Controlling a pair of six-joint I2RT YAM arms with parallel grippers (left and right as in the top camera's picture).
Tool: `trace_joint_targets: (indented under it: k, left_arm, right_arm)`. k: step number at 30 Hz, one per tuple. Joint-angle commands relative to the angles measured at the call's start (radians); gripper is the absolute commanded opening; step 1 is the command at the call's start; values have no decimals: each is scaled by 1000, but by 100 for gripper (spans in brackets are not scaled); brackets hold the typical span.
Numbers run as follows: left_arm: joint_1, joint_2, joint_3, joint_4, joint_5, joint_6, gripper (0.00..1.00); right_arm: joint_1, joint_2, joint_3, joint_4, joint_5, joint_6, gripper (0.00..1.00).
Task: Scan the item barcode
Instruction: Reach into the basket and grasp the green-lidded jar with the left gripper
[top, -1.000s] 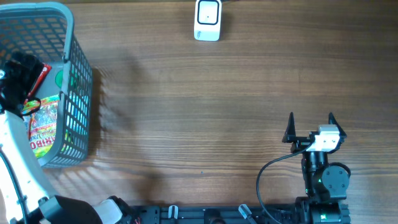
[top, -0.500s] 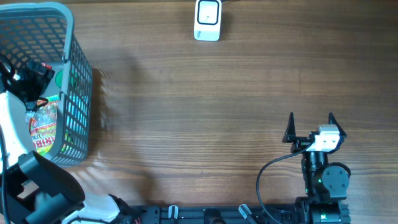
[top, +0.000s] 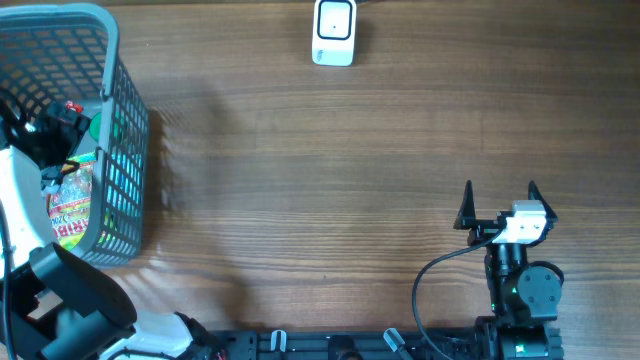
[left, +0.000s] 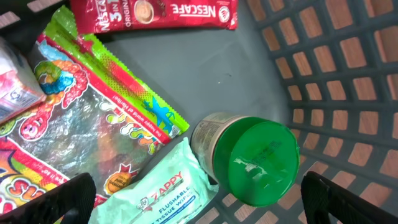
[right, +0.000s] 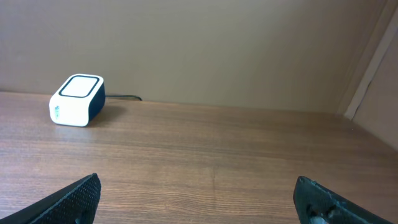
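Our left fingers (left: 62, 202) hang spread wide and empty inside the basket (top: 125, 150), above a green-lidded jar (left: 255, 162), Zappy wipes (left: 161, 193) and a Nescafe sachet (left: 155, 11). Our right fingers (right: 71, 199), also spread and empty, sit over the bench (top: 320, 180), well apart from the scanner (top: 334, 32).

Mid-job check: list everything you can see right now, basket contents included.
table: one, brown wood, under everything
basket: one, grey, table's left end
scanner: one, white, far edge, centre
coffee sachet: one, red, in basket
candy bag: one, multicoloured, in basket
wipes pack: one, pale green, in basket beside jar
jar: one, green lid, in basket by its wall
left gripper: one, black, open, over basket contents
right gripper: one, black, open, near edge, right side, empty
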Motion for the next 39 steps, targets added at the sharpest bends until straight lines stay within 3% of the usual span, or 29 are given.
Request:
trace_joint_targets:
  k: [1,5,11,15,29,33,39]
  left_arm:
    - [2,7,-2,-32,-83,-11,100]
    - [2,9,-2,-46,-120,-19,100]
    - [-36,10,-2,19,1,-32,100]
    - [-93,21,-2,77,-1,-41,100]
    - [-154,198,-1,159,-4,-74,99]
    - [-154,214,-1,115,-9,-31,72]
    - [-152,214,-1,63,-12,-10,71]
  right_arm:
    - [-7,0,-1,2,-5,-9,100]
    - [-7,0,-1,2,-5,-9,100]
    - [-7,0,-1,2,-5,-9,100]
    - [-7,0,-1,2,-5,-9,100]
    - [-7,0,-1,2,-5,-9,100]
    - [-7,0,-1,2,-5,-9,100]
    - [-7,0,-1,2,-5,-9,100]
